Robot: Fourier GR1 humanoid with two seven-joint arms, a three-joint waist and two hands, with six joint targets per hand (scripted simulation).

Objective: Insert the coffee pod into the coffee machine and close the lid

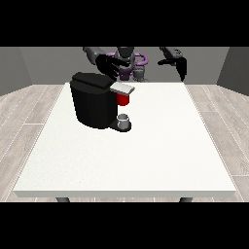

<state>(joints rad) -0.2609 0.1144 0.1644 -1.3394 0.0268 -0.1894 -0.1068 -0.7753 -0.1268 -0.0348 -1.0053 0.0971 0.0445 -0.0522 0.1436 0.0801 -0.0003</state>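
Hovering just behind the coffee machine (94, 101), the view-left hand (108, 65) spreads open, the lid (121, 88) already shut; the other hand's fingers cannot be told.

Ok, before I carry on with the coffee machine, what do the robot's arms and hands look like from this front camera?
Both hands are black: the hand at the view's left above the black coffee machine, the hand at the view's right over the far edge of the white table. The arms behind them are dark grey, with purple parts showing near the torso. No cables or markings can be made out.
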